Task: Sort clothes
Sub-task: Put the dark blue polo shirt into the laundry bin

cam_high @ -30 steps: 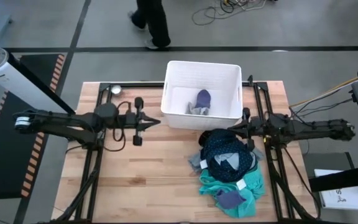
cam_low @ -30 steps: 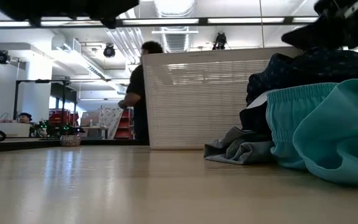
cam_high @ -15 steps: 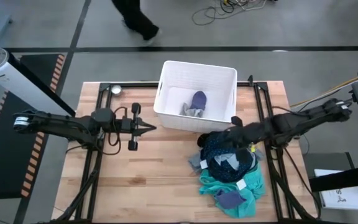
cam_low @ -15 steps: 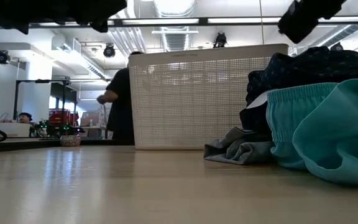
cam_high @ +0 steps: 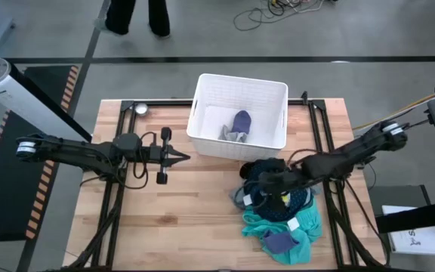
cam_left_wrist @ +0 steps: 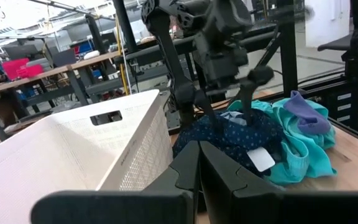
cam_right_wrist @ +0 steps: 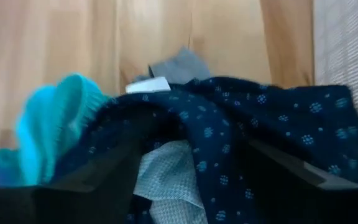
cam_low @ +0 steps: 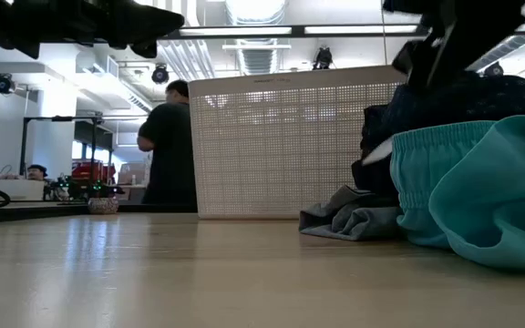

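The clothes lie heaped at the table's near right: a navy dotted garment on top, teal cloth, a small purple-blue piece and grey cloth beneath. Another purple-blue piece lies in the white basket. My right gripper slants down over the navy garment, open, one finger to each side of its top. My left gripper is shut, level and left of the basket, holding nothing. My right gripper comes at the navy garment's top from above, slanting down, with its fingers spread. Whether the fingertips touch the cloth, I cannot tell.
The basket stands at the table's far middle, just beyond the pile. Black rails run along the table beside both arms. A person walks past beyond the far edge. Bare wood lies left of the pile.
My right gripper has swung from beside the basket toward the near edge and out over the pile. It has tipped from level to slanting down and has opened. The basket has slid a little toward the table's left. The person has walked leftward.
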